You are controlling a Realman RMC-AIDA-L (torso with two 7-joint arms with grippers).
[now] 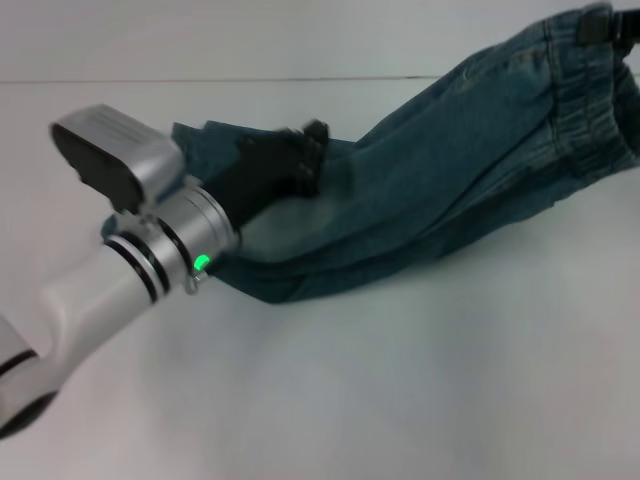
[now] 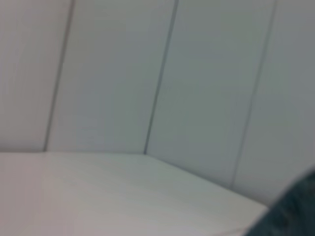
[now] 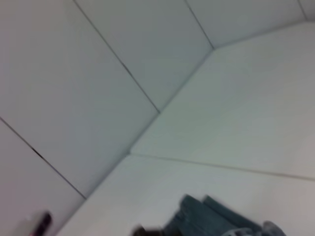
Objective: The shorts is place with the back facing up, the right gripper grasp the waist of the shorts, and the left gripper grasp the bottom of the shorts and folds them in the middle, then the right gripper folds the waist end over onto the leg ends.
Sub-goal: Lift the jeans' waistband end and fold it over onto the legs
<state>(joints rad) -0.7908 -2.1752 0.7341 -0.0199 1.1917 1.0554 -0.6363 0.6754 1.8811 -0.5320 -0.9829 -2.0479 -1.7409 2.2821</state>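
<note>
Head view: left gripper (image 1: 312, 150) lies across the middle of the shorts, with the leg ends (image 1: 215, 140) to the left of its fingers, low over the surface (image 1: 400, 380) toward its left-middle part. The black claw lies across the denim, and the cloth bunches under it. Whether it holds any cloth can't be told.

From there the shorts run as one long band, rising diagonally toward the far right corner of the surface. The lower fold rests on the surface near the left gripper; the waist (image 1: 590, 110) end hangs lifted at the top right. The shorts look already doubled lengthwise, legs stacked.

Right gripper (image 1: 612, 28) is at the waist, at the picture's top right edge, mostly cut off; a black part sits on the elastic band and the lifted cloth suggests it is holding, but the state of its fingers can't be told.

Right wrist view only shows a bit of denim and the far wall; left wrist view shows a denim corner.

Key relation: the long axis runs from leg ends at left to waist at right, with only the right arm at an end and the left at the middle. Judgement: the middle fold looks done, and the next move is the right gripper carrying the waist along that axis toward the leg ends. Risk: the cloth sagging or the left pinch slipping.
</note>
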